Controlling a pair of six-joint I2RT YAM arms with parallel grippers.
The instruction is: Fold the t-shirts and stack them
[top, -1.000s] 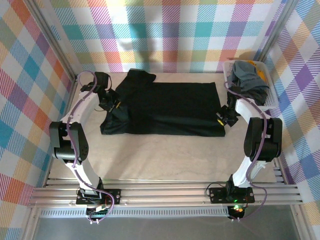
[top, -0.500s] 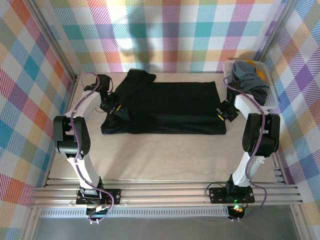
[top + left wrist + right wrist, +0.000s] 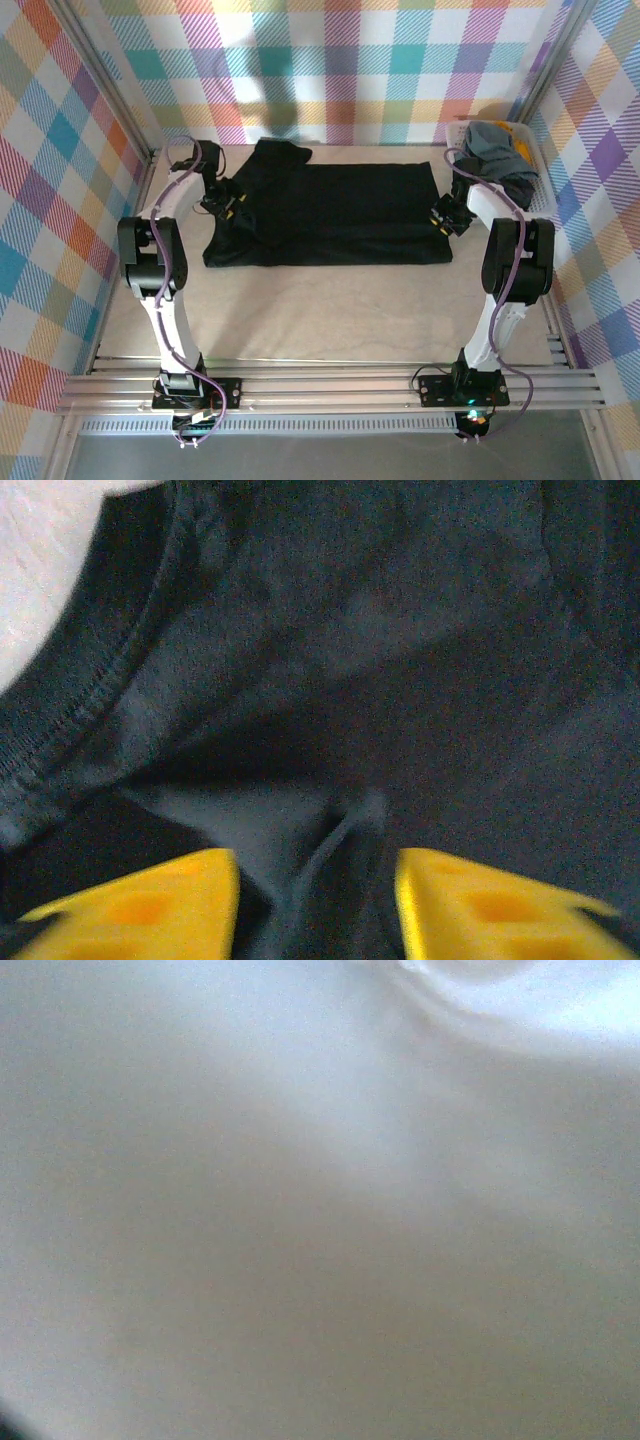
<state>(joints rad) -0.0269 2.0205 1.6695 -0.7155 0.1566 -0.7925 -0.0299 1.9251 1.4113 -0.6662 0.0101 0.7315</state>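
Though laid out flat as a broad rectangle across the far half of the pale wooden table (image 3: 320, 320), nowhere near finished with the large plain black cloth t-shirt (image 3: 335, 215): a sleeve poking out far left, more folds needed, nothing stacked. Over in the white slatted plastic basket (image 3: 543, 190), far right, a grey-blue shirt (image 3: 495, 155) and a yellow-orange shirt (image 3: 522, 148), heaped unfolded. Left gripper (image 3: 318, 880) parted wide around a ridge of black cloth. Right gripper (image 3: 446, 215) at the shirt's right edge, open wide or narrow, can't tell. No brand, label or writing readable anywhere.
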